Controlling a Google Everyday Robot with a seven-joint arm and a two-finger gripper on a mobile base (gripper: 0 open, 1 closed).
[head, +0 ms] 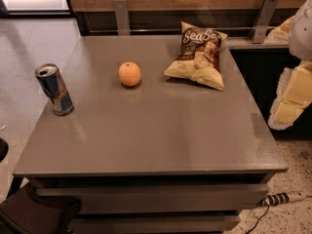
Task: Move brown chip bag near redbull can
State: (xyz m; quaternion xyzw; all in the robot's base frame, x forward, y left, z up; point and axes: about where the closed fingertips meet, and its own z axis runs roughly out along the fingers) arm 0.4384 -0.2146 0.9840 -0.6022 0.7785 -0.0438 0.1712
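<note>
The brown chip bag [198, 55] lies at the far right of the grey table [156, 140], dark brown in the middle with pale yellow edges. The redbull can [54, 89] stands upright near the table's left edge, blue and silver with an opened top. The bag and the can are far apart, with an orange between them. My gripper [288, 104] hangs off the table's right side, pale yellow and white, to the right of the bag and holding nothing that I can see.
A round orange [129, 74] sits on the table between can and bag. A wooden wall with metal brackets [122, 14] runs behind the table. A power strip [285, 197] lies on the floor at lower right. A dark chair [29, 213] is at lower left.
</note>
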